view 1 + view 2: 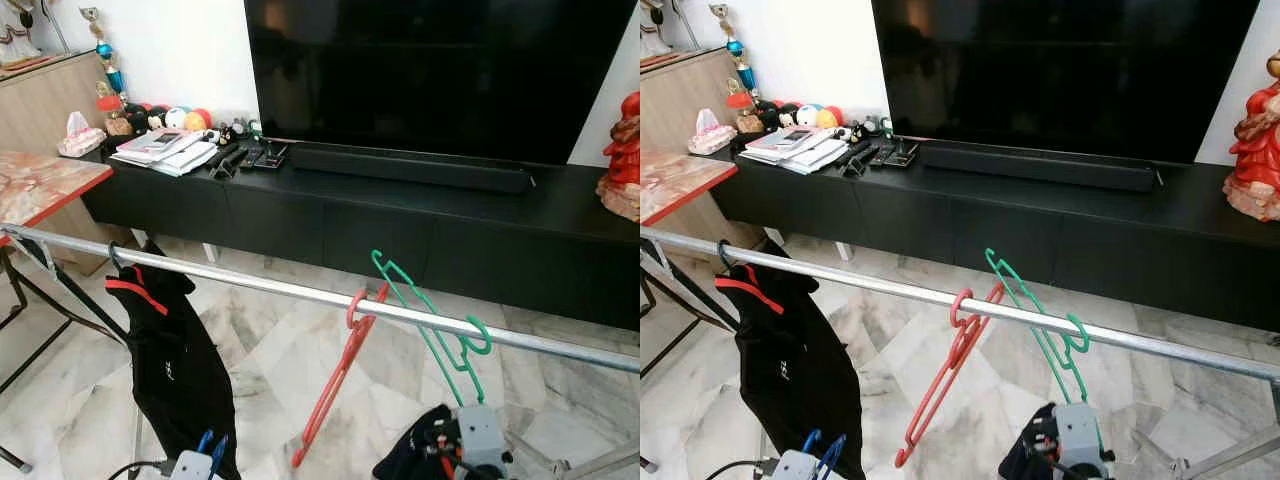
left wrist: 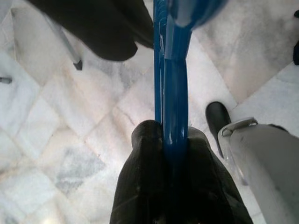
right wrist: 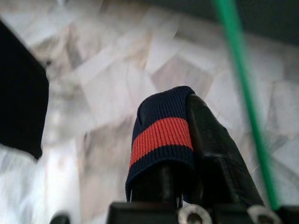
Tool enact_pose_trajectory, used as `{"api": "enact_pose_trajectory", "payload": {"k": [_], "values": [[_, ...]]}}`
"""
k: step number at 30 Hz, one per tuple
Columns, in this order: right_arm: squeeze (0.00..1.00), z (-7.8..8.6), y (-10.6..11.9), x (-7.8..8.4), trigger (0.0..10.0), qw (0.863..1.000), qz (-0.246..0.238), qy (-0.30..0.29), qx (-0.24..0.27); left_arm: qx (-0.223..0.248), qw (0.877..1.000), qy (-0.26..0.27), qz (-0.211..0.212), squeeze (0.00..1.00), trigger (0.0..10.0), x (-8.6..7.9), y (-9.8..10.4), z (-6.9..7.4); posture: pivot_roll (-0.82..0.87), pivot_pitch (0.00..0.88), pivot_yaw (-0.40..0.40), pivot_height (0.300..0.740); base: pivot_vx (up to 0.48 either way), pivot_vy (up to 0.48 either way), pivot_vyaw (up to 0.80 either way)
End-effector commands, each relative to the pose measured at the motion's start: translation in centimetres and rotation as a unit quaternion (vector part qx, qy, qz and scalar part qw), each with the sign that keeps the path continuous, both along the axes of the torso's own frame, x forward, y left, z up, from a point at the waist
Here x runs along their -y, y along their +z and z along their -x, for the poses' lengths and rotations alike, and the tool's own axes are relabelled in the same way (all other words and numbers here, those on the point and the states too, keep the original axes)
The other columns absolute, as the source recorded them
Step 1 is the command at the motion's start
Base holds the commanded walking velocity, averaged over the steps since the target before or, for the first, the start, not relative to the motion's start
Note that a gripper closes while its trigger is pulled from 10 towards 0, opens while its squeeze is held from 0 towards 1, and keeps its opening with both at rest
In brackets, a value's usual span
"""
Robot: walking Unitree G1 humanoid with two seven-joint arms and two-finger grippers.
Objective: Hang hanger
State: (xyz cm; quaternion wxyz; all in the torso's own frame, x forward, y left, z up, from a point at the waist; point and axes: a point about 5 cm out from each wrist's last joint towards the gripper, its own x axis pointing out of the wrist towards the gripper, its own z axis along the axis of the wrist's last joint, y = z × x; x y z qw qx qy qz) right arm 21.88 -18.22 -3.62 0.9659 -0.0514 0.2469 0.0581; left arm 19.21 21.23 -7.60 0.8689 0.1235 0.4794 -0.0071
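A metal rail [image 1: 250, 282] crosses in front of me. On it hang a black garment with red trim [image 1: 175, 370], a red hanger [image 1: 340, 375] and a green hanger [image 1: 432, 325]. Low on the left, my left gripper [image 2: 164, 133] is shut on a blue hanger [image 2: 170, 84], whose tip also pokes up below the rail [image 1: 210, 443]. At the lower right, under the green hanger, my right gripper [image 3: 187, 109] is shut on a navy cloth with a red stripe [image 3: 161, 133]. This cloth appears as a dark bundle [image 1: 405, 458] beside the wrist.
A long black TV cabinet [image 1: 400, 215] stands behind the rail, bearing a television [image 1: 430, 70], a soundbar [image 1: 410, 167], papers and remotes. A marble-topped table [image 1: 40, 185] is at the left and a red figurine [image 1: 625, 155] at the right. The floor is marble tile.
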Motion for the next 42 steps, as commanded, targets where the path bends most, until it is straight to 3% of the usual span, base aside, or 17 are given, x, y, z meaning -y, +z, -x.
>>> {"api": "enact_pose_trajectory", "payload": {"k": [1,8,16,19,21,24,27,32,39,42], "values": [[0.00,0.4,-0.5,-0.4,10.0,1.000,-0.003,0.012,-0.017,-0.006,1.000,0.010,-0.009,0.00,10.0,-0.5,-0.2,0.6,-0.02,0.000,0.049,0.740,0.000,0.000,0.00],[0.00,1.5,-2.1,-0.4,10.0,0.997,0.005,0.013,-0.072,-0.014,1.000,0.025,-0.006,0.00,10.0,-0.4,-0.7,1.5,-0.02,0.000,0.043,0.740,0.000,0.000,0.00],[0.00,3.5,-4.0,-0.3,10.0,0.990,0.016,0.012,-0.142,-0.014,0.999,0.032,-0.004,0.00,10.0,-0.1,-0.8,1.6,-0.02,0.000,0.042,0.740,0.000,0.000,0.00],[0.00,3.7,-4.1,-0.1,10.0,0.989,0.019,0.009,-0.144,-0.012,0.999,0.035,-0.003,0.00,10.0,0.0,-0.8,1.5,-0.01,0.000,0.039,0.740,0.000,0.000,0.00],[0.00,3.3,-3.7,0.0,10.0,0.993,0.007,-0.013,-0.119,-0.010,0.999,0.036,-0.003,0.00,10.0,0.0,-0.7,1.4,-0.01,0.003,0.041,0.740,0.000,0.000,0.00],[0.00,3.1,-3.7,0.3,10.0,0.992,0.025,-0.013,-0.120,-0.013,0.999,0.031,-0.006,0.00,10.0,-0.1,-0.8,1.4,-0.02,0.005,0.043,0.740,0.000,0.000,0.00],[0.00,2.8,-3.2,0.8,10.0,0.995,0.031,-0.038,-0.086,-0.015,0.999,0.031,-0.007,0.00,10.0,-0.1,-0.8,1.6,-0.01,0.006,0.042,0.740,0.000,0.000,0.00],[0.00,0.8,-0.6,3.7,10.0,0.988,0.067,-0.136,0.032,-0.017,0.999,0.032,-0.008,0.00,10.0,-0.2,-0.9,1.9,-0.02,0.010,0.044,0.740,0.000,0.000,0.00],[0.00,-0.8,1.6,3.7,10.0,0.985,0.079,-0.109,0.108,-0.024,0.999,0.028,-0.008,0.00,10.0,-0.1,-1.2,2.3,-0.03,0.011,0.040,0.740,0.000,0.000,0.00],[0.00,-1.2,2.3,2.7,10.0,0.984,0.091,-0.074,0.136,-0.026,0.999,0.026,-0.006,0.00,10.0,0.1,-1.2,2.4,-0.03,0.010,0.038,0.740,0.000,0.000,0.00]]}}
